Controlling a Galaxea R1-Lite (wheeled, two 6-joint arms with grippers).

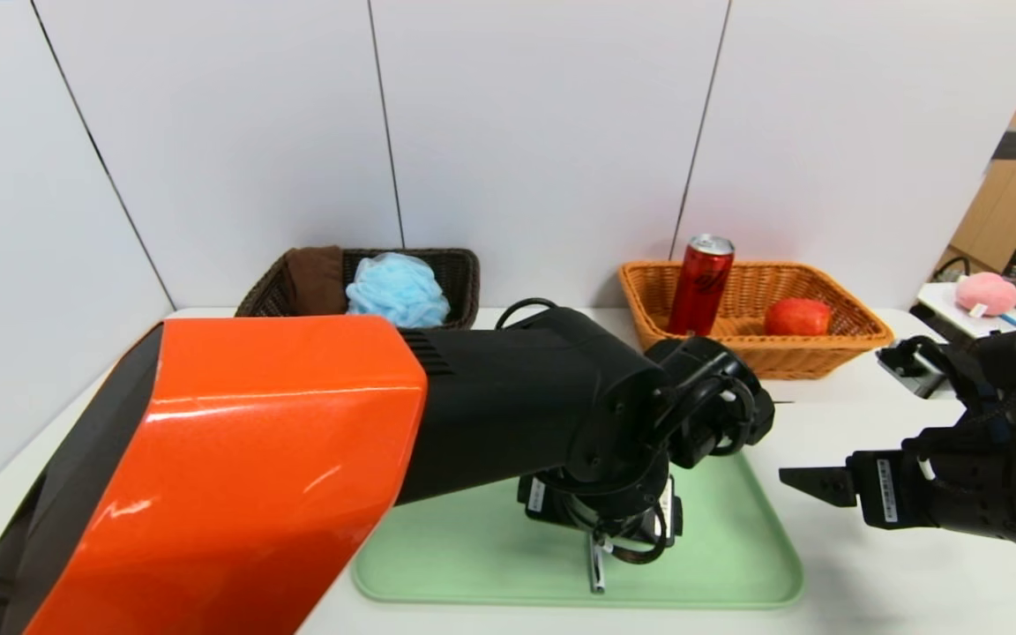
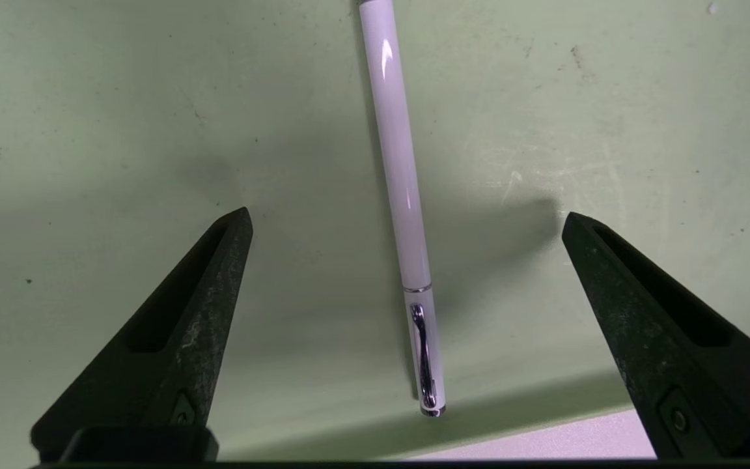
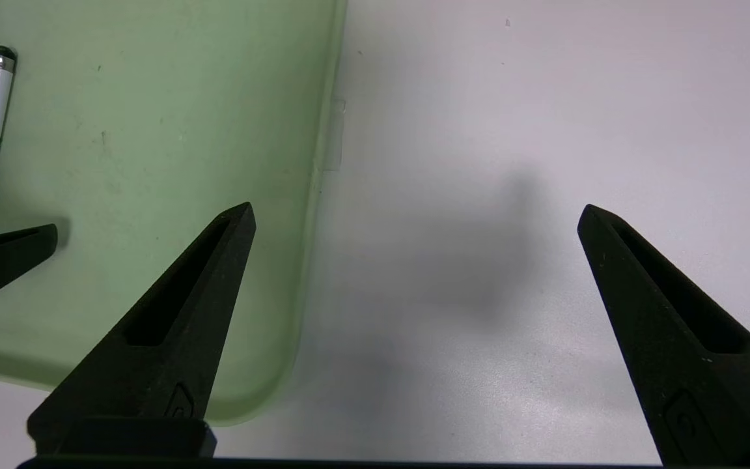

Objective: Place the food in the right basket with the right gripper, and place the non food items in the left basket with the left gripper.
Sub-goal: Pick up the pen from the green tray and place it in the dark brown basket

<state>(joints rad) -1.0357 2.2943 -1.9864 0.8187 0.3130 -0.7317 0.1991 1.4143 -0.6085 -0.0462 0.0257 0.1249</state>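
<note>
While the left end effector (image 2: 406,221) gapes over the pen (image 2: 404,215), the right end effector (image 3: 414,215) idles agape.

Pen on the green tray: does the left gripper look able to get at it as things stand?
Probably yes. The left gripper is open above the tray, its fingers either side of the pen, which lies flat with nothing on or beside it.

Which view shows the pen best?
Left wrist view: the pen lies almost whole on the tray, clip visible. Head view catches only its near end under the left gripper; right wrist view, just one end.
</note>
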